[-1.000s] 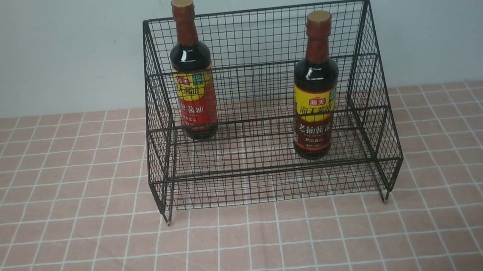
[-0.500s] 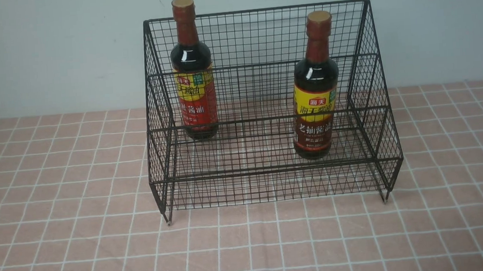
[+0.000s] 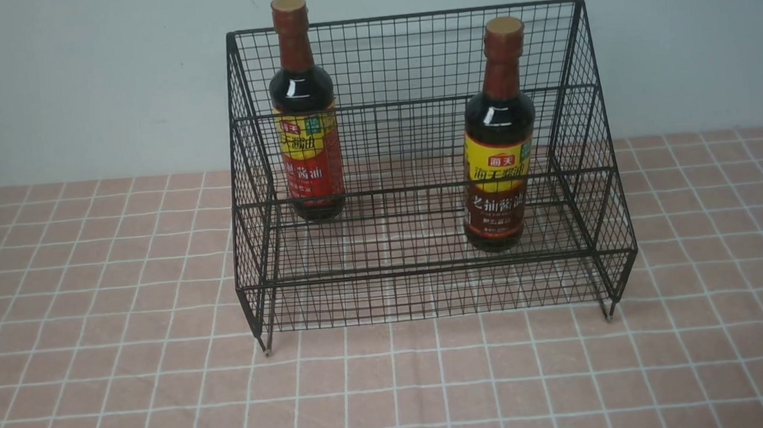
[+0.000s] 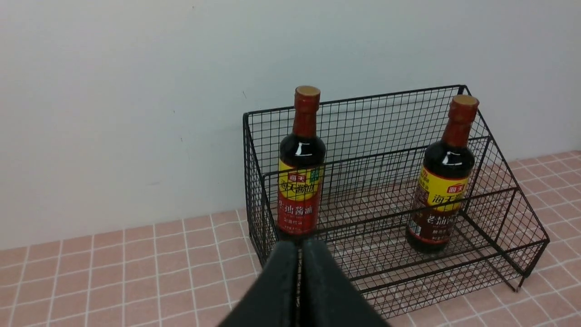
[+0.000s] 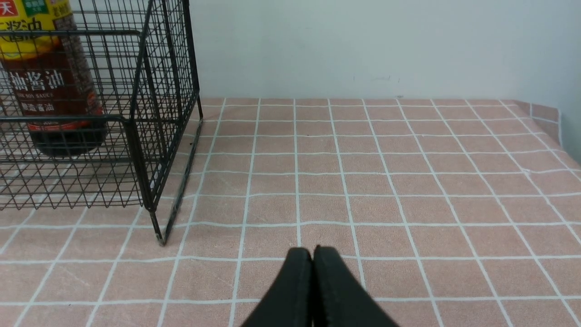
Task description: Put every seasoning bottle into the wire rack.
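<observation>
The black wire rack (image 3: pixel 411 57) stands at the back of the table against the wall. Two dark seasoning bottles stand upright inside it. The one with the yellow-and-red label (image 3: pixel 305 112) is on the upper tier at the left (image 4: pixel 301 181). The one with the yellow-and-brown label (image 3: pixel 498 152) is on the lower tier at the right (image 4: pixel 442 190) (image 5: pixel 50 91). Neither arm shows in the front view. My left gripper (image 4: pixel 299 247) is shut and empty, well back from the rack's left front. My right gripper (image 5: pixel 312 253) is shut and empty short of the rack's front, off to its right.
A pink checked tablecloth (image 3: pixel 394 388) covers the table in front of and around the rack. A pale wall (image 3: pixel 77 81) rises right behind the rack. The table's right edge (image 5: pixel 560 131) shows in the right wrist view.
</observation>
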